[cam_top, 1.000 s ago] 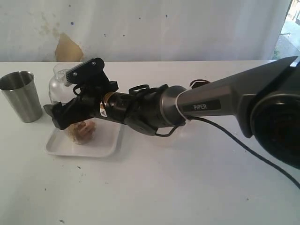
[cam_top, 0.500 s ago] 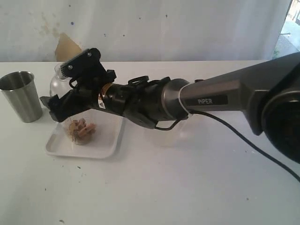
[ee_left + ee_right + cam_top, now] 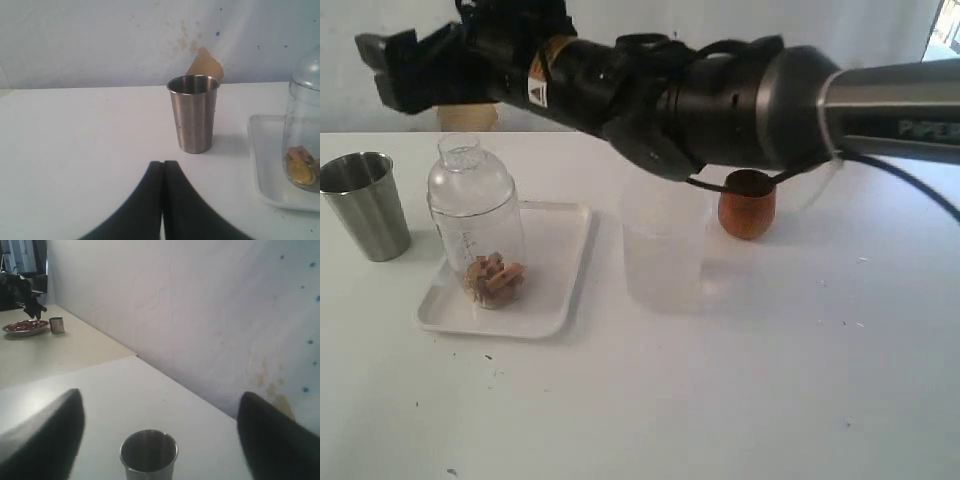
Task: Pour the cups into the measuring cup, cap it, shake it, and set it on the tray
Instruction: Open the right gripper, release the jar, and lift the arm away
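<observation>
One wooden cup point(image 3: 747, 205): exterior only | steel tumbler point(image 3: 193, 115): all views

The grey outer link of the right arm point(image 3: 880, 95) carries the word "PIPER" in pale capital letters. Closer to its wrist, a small orange-yellow label point(image 3: 538, 75) bears a black warning triangle; any fine print on it is too small to read. The measuring cup point(image 3: 477, 215) shows faint printed scale marks, none of them legible.

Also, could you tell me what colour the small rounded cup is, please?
The cup is reddish-brown, clearest in the exterior view.
</observation>
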`<state>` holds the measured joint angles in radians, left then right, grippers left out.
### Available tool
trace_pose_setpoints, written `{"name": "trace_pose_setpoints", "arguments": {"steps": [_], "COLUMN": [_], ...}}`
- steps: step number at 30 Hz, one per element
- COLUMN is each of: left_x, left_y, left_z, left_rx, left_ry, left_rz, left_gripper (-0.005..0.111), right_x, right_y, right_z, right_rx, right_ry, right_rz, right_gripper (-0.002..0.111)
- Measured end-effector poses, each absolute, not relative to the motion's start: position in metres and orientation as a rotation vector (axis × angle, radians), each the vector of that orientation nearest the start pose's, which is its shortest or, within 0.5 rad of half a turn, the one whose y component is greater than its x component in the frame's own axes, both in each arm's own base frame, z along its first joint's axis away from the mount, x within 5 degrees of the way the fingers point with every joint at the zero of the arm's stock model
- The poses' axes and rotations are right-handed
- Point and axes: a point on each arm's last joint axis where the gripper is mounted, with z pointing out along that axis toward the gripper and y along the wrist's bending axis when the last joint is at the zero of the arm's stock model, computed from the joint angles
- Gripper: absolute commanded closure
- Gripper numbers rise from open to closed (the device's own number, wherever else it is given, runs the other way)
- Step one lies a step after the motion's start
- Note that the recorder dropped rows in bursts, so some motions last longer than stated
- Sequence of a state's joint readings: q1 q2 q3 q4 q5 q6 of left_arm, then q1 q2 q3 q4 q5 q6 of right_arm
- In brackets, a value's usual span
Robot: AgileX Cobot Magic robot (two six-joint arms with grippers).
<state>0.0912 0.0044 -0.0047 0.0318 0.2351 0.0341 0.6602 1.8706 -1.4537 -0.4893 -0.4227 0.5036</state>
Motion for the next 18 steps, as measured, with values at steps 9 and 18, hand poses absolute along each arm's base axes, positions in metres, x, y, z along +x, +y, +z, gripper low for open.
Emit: {"name": "trace_pose_setpoints", "arguments": {"steps": [9, 18], "left_x": [0.055, 0.055], "left_y": [0.006, 0.006], "left_z": [0.193, 0.193], "left_rx": [-0.028, -0.028], "left_ry": [1.720, 1.720], "left_rz": [0.122, 0.122], "left_gripper": [0.107, 0.107], "right_x": [0.324, 0.279], "right_y": [0.250, 0.200], "right_z": [0.372, 0.408], "right_rx": [-0.502, -0.450], "right_ry": [1.694, 1.795], "right_rz": [0.518, 0.369], "right_gripper": [0.108, 0.108]}}
